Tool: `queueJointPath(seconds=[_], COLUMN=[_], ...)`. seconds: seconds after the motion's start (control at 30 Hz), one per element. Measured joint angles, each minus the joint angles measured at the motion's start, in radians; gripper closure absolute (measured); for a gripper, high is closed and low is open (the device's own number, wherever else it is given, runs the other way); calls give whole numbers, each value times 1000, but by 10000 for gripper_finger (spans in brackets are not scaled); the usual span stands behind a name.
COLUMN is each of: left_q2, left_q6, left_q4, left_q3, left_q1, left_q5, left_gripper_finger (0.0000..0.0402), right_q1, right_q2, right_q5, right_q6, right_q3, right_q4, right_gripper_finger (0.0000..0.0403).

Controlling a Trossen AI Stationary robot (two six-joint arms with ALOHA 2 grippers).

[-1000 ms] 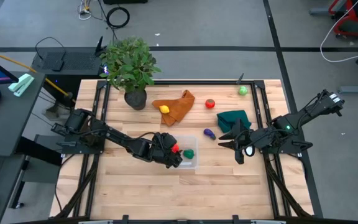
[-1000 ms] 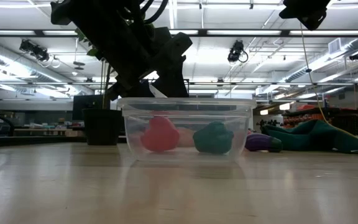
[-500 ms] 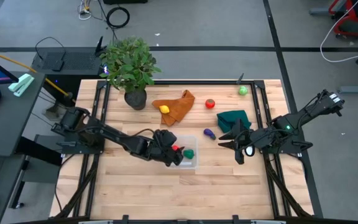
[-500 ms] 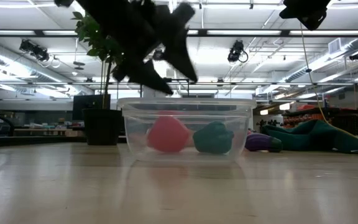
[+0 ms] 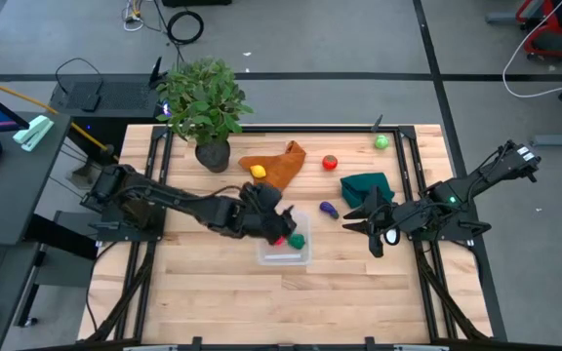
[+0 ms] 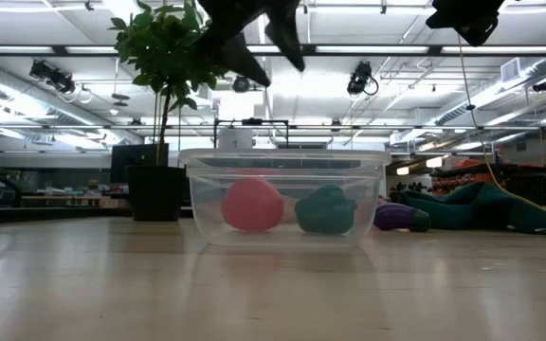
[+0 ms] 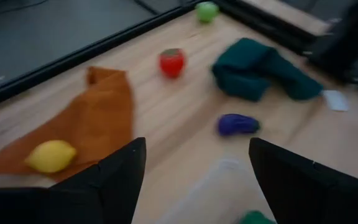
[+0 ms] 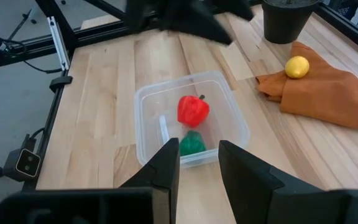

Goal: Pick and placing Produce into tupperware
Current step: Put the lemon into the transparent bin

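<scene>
The clear tupperware (image 5: 283,255) (image 8: 166,93) stands mid-table with a red pepper (image 8: 193,109) and a green pepper (image 8: 192,143) resting on its floor. My left gripper (image 5: 281,226) (image 7: 194,180) hangs open above the box's far side, empty. A purple eggplant (image 7: 238,124), a red tomato (image 7: 172,63) and a green lime (image 7: 207,10) lie on the wood. A yellow lemon (image 7: 50,155) lies on the orange cloth (image 7: 98,118). My right gripper (image 5: 352,218) (image 8: 197,165) waits open to the right of the box, near the eggplant.
A potted plant (image 5: 203,107) stands at the far left of the table. A dark green cloth (image 5: 367,185) lies crumpled just beyond my right gripper. Black rails (image 5: 154,185) run along both table sides. Bare wood (image 5: 213,302) stretches along the near edge.
My left gripper has risen out of the tupperware and drawn back toward the far edge, now well above the rim. The red pepper has stayed in the box beside the green one.
</scene>
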Motion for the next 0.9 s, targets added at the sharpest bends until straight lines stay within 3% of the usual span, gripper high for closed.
queueJointPath(seconds=[0.3,0.57,0.9], left_q2=[0,0,0], left_q6=[-267,-312,-510], left_q4=[-114,-131,-154], left_q3=[13,13,12], left_q1=[70,88,88], left_q5=[67,88,89], left_gripper_finger=[125,125,127], right_q1=[0,0,0], right_q2=[0,0,0], right_q5=[0,4,5], right_q6=[-2,-3,1], right_q3=[0,0,0], right_q4=[-10,-30,-30], right_gripper_finger=[325,325,325])
